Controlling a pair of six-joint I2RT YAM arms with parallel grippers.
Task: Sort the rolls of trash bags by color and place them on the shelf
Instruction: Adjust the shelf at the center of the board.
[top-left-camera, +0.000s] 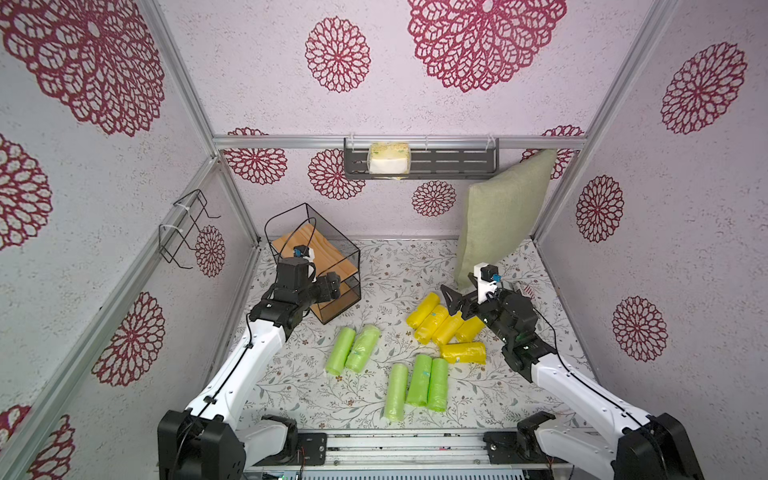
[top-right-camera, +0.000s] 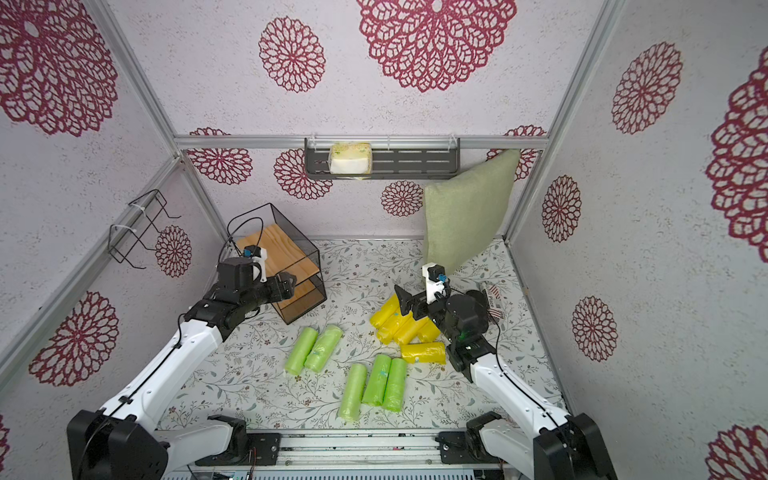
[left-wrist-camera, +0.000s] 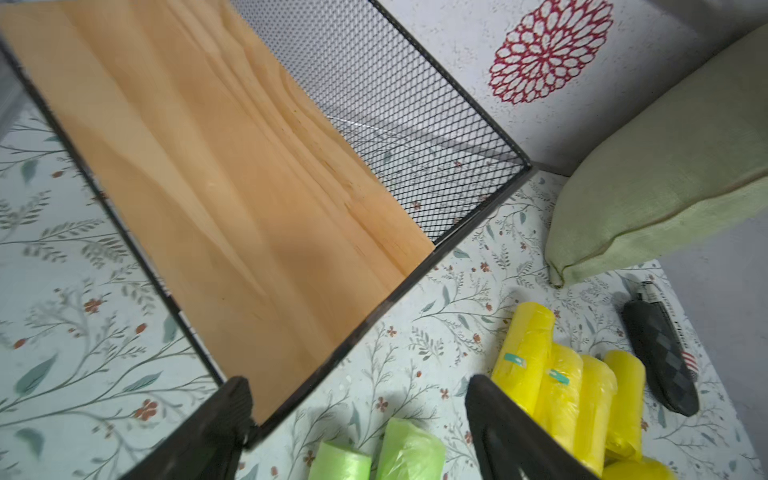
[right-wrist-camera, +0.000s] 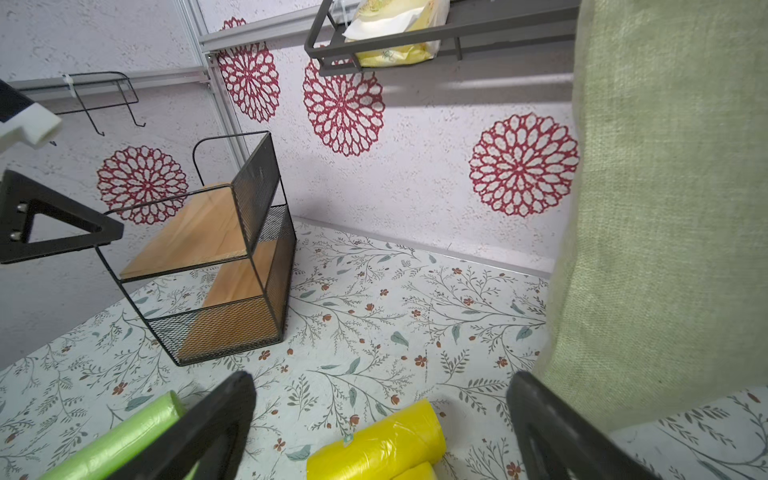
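Though poised for a first grip, holding nothing: left end effector (left-wrist-camera: 357, 386) apart over bare shelf (top-left-camera: 332, 253), centre-left; right end effector (right-wrist-camera: 380, 382) apart above yellow rolls (top-left-camera: 440, 328), centre-right; green rolls (top-left-camera: 419, 380) lower centre on table (top-left-camera: 390, 266). Likely next: left clamps shelf rim, shifts shelf.

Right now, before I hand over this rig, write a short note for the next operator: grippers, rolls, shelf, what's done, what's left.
Left gripper: open, empty, above the front edge of the small black wire-mesh shelf with two wooden boards.
Right gripper: open, empty, over the five bright yellow plastic rolls.
Five lime-green plastic rolls lie on the floral table, a pair and a trio.
Done: nothing shelved; both boards look bare.
Left: all ten rolls, sorted by colour.
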